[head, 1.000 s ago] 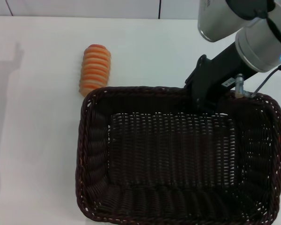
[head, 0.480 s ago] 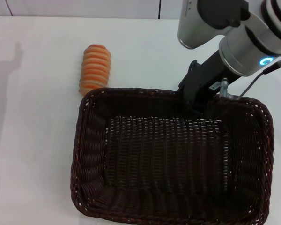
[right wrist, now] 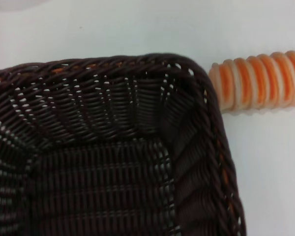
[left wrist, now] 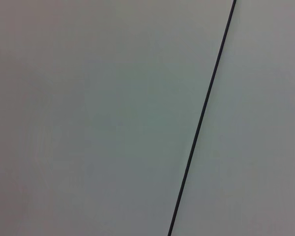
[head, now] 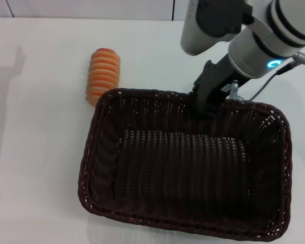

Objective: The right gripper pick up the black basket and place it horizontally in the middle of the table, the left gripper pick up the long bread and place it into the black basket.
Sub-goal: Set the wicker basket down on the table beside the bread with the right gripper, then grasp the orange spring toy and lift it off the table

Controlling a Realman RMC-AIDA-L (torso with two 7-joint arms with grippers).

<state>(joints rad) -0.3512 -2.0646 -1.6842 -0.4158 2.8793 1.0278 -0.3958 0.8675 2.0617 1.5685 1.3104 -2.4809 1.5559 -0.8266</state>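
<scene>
The black basket fills the middle and right of the head view, its long side running across the table. My right gripper, on the arm with the blue ring, is shut on the basket's far rim. The long bread, striped orange and cream, lies on the table just beyond the basket's far left corner, touching or nearly touching the rim. The right wrist view shows that basket corner with the bread beside it. The left gripper is out of view.
The left wrist view shows only a plain grey surface crossed by a thin dark line. A wall with a dark seam runs behind the table's far edge. White tabletop lies to the left of the basket.
The right arm has moved left and away from me, dragging the basket with it. The basket's near rim has come fully into view and its far left corner is closer to the bread.
</scene>
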